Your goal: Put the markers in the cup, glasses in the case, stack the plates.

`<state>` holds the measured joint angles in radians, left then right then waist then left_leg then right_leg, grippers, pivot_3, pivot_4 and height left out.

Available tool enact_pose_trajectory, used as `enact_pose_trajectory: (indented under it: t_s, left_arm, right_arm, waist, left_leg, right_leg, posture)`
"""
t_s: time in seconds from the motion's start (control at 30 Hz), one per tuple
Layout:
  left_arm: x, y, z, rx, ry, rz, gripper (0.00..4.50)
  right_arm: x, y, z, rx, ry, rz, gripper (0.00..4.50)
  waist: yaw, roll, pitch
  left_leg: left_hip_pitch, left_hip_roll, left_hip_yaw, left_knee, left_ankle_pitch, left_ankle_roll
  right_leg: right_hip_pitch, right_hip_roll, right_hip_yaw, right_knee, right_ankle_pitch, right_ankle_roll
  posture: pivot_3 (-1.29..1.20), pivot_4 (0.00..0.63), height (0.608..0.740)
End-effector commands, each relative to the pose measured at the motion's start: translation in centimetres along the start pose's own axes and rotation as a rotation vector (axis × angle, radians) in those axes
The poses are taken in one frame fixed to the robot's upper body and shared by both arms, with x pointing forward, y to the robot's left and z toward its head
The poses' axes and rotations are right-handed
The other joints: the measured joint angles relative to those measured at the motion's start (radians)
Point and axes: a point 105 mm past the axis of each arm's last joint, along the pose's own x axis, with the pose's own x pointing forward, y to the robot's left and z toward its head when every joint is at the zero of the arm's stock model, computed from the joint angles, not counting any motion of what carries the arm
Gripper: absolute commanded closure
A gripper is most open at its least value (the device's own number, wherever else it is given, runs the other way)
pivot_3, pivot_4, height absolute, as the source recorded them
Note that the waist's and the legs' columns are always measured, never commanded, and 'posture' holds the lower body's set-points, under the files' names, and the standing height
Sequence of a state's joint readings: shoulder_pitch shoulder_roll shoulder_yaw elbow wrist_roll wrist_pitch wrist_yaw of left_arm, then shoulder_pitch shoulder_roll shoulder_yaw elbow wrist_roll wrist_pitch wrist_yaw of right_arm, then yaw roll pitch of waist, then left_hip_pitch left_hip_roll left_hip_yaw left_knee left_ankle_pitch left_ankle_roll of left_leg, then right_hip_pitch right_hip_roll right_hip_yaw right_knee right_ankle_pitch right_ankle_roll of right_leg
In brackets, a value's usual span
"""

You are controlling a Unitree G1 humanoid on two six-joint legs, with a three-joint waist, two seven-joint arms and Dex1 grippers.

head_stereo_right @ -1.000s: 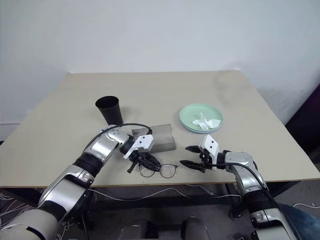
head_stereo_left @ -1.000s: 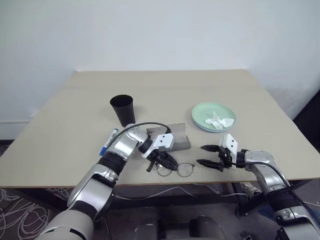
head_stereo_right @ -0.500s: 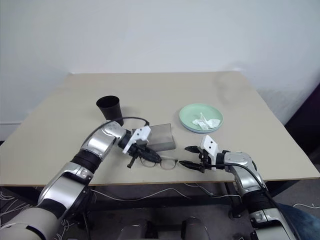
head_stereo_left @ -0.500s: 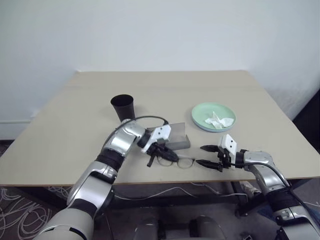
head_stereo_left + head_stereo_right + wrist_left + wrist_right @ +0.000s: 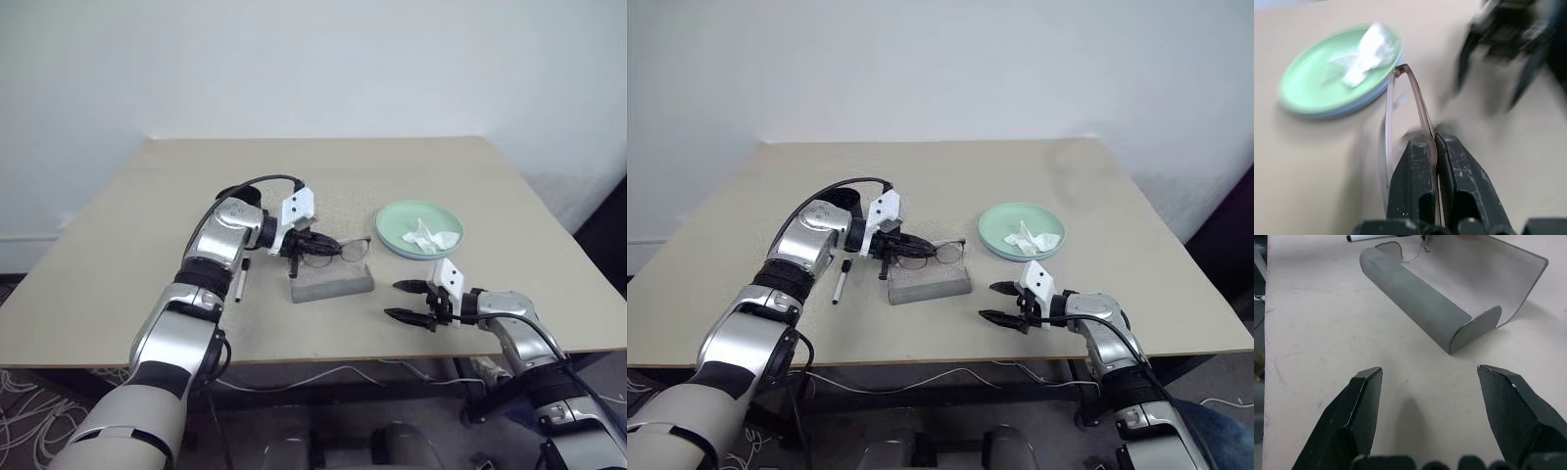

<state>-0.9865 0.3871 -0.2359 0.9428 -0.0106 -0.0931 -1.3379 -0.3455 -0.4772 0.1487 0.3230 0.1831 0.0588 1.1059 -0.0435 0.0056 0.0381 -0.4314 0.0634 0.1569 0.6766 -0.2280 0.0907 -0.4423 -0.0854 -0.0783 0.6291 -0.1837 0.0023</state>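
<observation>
My left gripper (image 5: 299, 243) is shut on one temple arm of the thin-framed glasses (image 5: 338, 252) and holds them in the air just over the open grey case (image 5: 331, 284). In the left wrist view the fingers (image 5: 1418, 171) pinch the temple (image 5: 1400, 78). A white marker (image 5: 239, 281) with a black cap lies on the table left of the case. The mint green plate (image 5: 419, 230) sits at the right with a light blue rim (image 5: 1337, 112) showing under it. My right gripper (image 5: 409, 302) hovers open, right of the case. The cup is hidden behind my left arm.
A crumpled white tissue (image 5: 427, 236) lies on the green plate. The case's lid (image 5: 1488, 269) stands open on its far side. The tan table (image 5: 323, 166) stretches bare toward the wall, and its front edge runs close below my right gripper.
My left gripper has lifted the glasses off the table near the front edge and carried them up and away to above the case. The right gripper has stayed put.
</observation>
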Motion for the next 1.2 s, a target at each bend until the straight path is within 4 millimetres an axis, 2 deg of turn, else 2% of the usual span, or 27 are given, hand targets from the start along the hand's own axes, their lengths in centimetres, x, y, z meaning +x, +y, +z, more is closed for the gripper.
enact_pose_trajectory:
  t_s: [0.03,0.23,0.67,0.87,1.03,1.2]
  left_arm:
    - [0.3,0.5,-0.3,0.078,0.052,0.031,4.34]
    - [1.1,0.2,-1.9,0.045,0.074,0.048,4.34]
    - [1.9,-1.4,-2.1,-0.145,0.005,-0.077,4.34]
    - [2.0,-1.6,-2.5,-0.158,0.018,-0.074,4.34]
    - [2.2,-1.1,-2.2,-0.130,0.006,-0.034,2.76]
    - [2.2,-0.1,-0.2,-0.103,-0.079,0.014,2.76]
  right_arm:
    - [0.1,-0.6,1.8,-0.062,-0.041,-0.011,1.14]
    - [0.1,-0.5,1.6,-0.059,-0.043,-0.015,1.14]
    - [0.3,-0.2,1.4,-0.054,-0.041,-0.015,1.14]
    - [0.4,-0.1,1.3,-0.055,-0.041,-0.012,1.14]
    - [0.5,0.0,1.3,-0.053,-0.041,-0.010,1.14]
    - [0.5,0.1,1.2,-0.050,-0.039,-0.005,1.14]
  waist:
    - [0.000,0.000,0.000]
    - [0.000,0.000,0.000]
    - [-0.001,0.000,0.000]
    - [-0.001,0.000,0.000]
    - [0.000,0.000,0.000]
    - [-0.001,0.000,0.000]
  left_leg:
    - [0.000,0.000,0.000,0.000,0.000,0.000]
    - [-0.001,0.000,0.000,0.000,-0.001,0.001]
    - [-0.001,0.000,0.000,0.000,-0.001,0.001]
    - [-0.001,0.000,0.000,0.000,-0.001,0.001]
    - [-0.001,0.000,0.000,0.000,-0.001,0.001]
    - [-0.001,0.000,0.000,0.001,-0.001,0.001]
  right_leg:
    - [0.000,0.000,0.000,0.000,0.000,0.000]
    - [-0.001,0.000,0.000,-0.001,0.000,0.000]
    - [-0.001,0.000,0.000,0.000,0.000,0.000]
    - [-0.001,0.000,0.000,0.000,0.000,0.000]
    - [-0.001,0.000,0.000,0.000,0.000,0.000]
    - [-0.001,0.000,0.000,0.000,0.000,0.000]
  posture:
    - [0.00,0.000,0.740]
    - [0.00,0.000,0.740]
    - [0.00,0.000,0.740]
    - [0.00,0.000,0.740]
    - [0.00,0.000,0.740]
    - [0.00,0.000,0.740]
